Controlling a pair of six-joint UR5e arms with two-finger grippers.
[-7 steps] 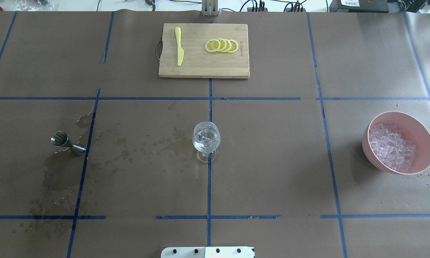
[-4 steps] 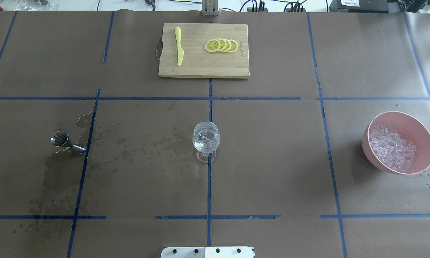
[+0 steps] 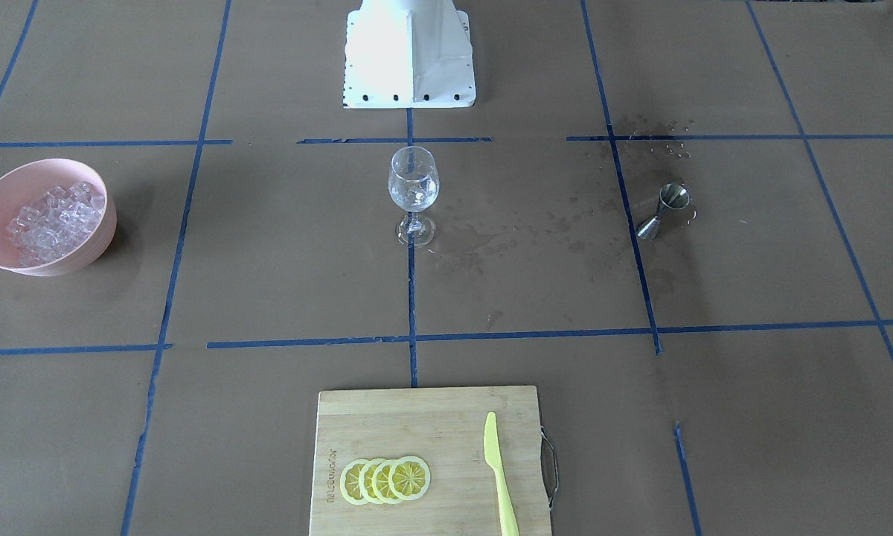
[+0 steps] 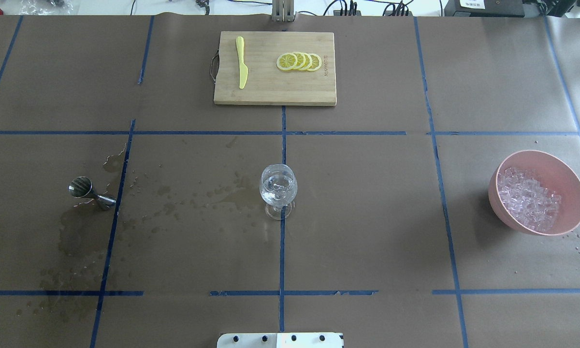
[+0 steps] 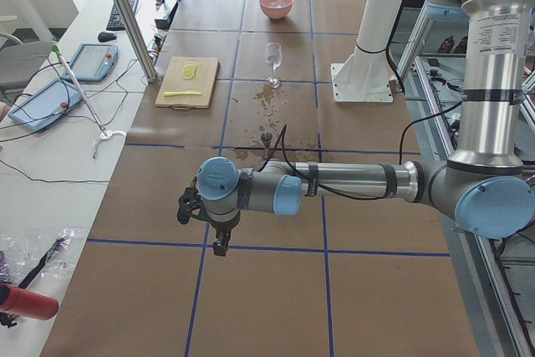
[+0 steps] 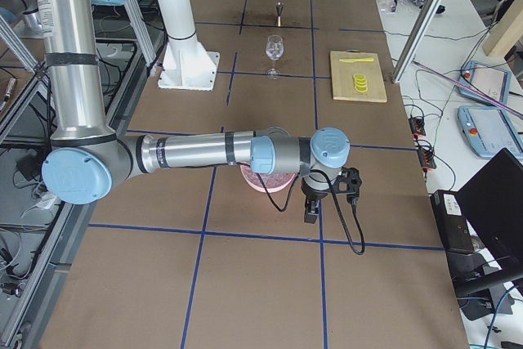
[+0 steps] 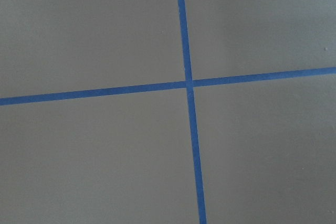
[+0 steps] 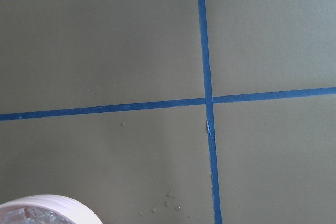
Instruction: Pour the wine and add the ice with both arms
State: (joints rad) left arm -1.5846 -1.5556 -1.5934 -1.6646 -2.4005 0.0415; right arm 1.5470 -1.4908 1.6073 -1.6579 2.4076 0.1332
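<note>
The clear stemmed wine glass stands at the table's middle with clear, glinting contents; it also shows in the front view. The ice is heaped in a pink bowl at the right. Wine shows as dark wet marks on the brown paper, between the glass and a steel jigger standing upright. The left gripper hangs over bare paper near the table's left end. The right gripper hangs just beyond the bowl. Both are open.
A bamboo cutting board at the far middle carries a yellow knife and lemon slices. The white pedestal base sits at the near edge. The bowl's rim shows in the right wrist view's corner.
</note>
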